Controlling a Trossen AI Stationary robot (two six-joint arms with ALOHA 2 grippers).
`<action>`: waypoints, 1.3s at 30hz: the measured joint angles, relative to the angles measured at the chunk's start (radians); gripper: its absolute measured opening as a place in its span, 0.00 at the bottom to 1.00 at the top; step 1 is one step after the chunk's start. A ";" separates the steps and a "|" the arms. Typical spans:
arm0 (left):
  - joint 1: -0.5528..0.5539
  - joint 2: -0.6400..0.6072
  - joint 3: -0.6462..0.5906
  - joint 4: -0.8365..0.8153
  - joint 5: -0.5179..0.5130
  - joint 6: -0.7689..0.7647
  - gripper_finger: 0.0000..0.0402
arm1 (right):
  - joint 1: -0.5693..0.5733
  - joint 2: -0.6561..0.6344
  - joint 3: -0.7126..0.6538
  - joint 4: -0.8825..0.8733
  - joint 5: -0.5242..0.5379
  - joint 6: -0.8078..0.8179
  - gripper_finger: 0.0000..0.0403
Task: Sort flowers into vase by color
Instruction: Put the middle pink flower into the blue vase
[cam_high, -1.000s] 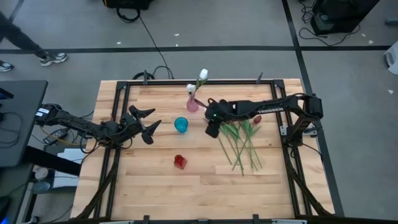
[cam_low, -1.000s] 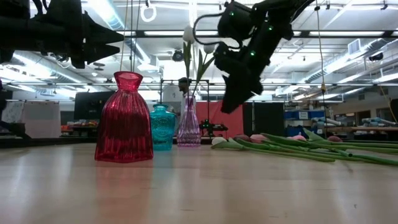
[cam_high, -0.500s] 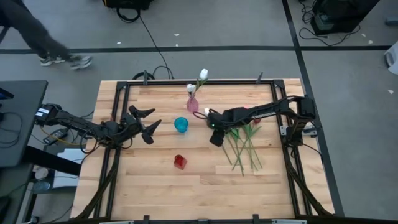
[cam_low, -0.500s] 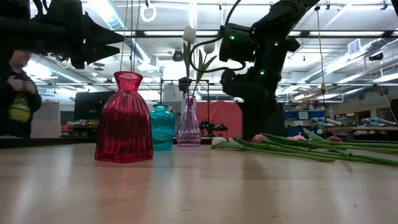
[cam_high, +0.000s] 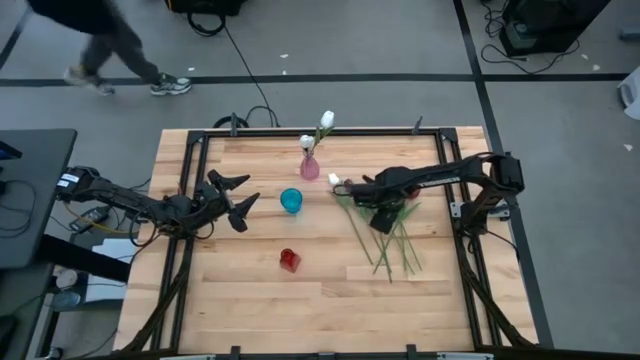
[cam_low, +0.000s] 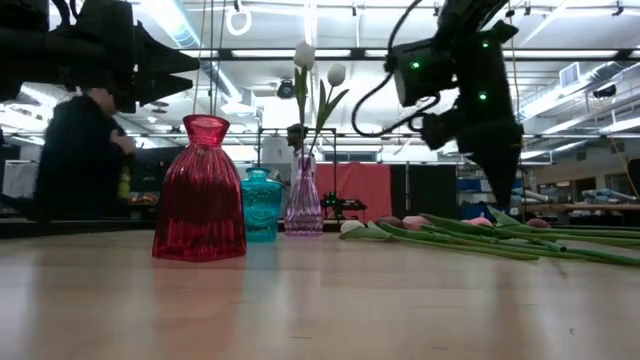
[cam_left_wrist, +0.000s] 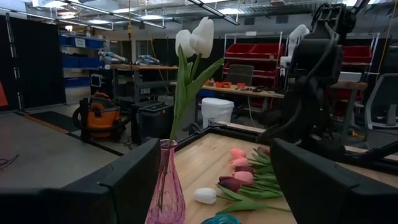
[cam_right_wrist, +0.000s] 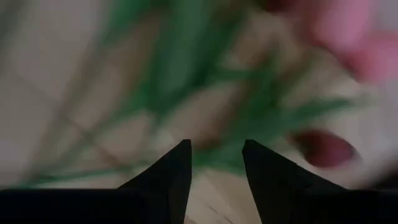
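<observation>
Several tulips (cam_high: 388, 238) lie in a loose pile on the table's right half, pink and dark red heads (cam_left_wrist: 239, 169) toward the far side, one white head (cam_high: 334, 180) at the pile's left. Two more white tulips (cam_high: 318, 130) stand in the pink vase (cam_high: 310, 168). My right gripper (cam_high: 383, 222) is open and points down just above the pile's stems (cam_right_wrist: 186, 68), a dark red head (cam_right_wrist: 323, 149) beside it. My left gripper (cam_high: 242, 194) hovers open over the table's left part, left of the blue vase (cam_high: 291, 200).
A red vase (cam_high: 290, 261) stands nearer the front edge, in line with the blue vase and the pink vase (cam_low: 304, 200). Bare wood lies along the near edge (cam_high: 320, 310). A person (cam_high: 100, 40) walks on the floor beyond the far edge.
My right gripper has come down from beside the pink vase and swung toward the table's right, ending low over the lying tulips. The flowers have stayed where they were. The person behind the table has walked along.
</observation>
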 joint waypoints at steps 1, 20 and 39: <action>0.000 0.000 0.000 0.000 0.000 0.000 0.77 | -0.007 -0.013 -0.012 -0.001 0.010 0.001 0.39; 0.000 0.000 0.000 0.002 0.000 -0.007 0.77 | -0.095 -0.154 -0.279 0.245 -0.115 0.078 0.28; 0.000 0.000 0.000 0.000 -0.001 -0.007 0.77 | 0.002 -0.050 -0.238 0.270 -0.134 0.182 0.33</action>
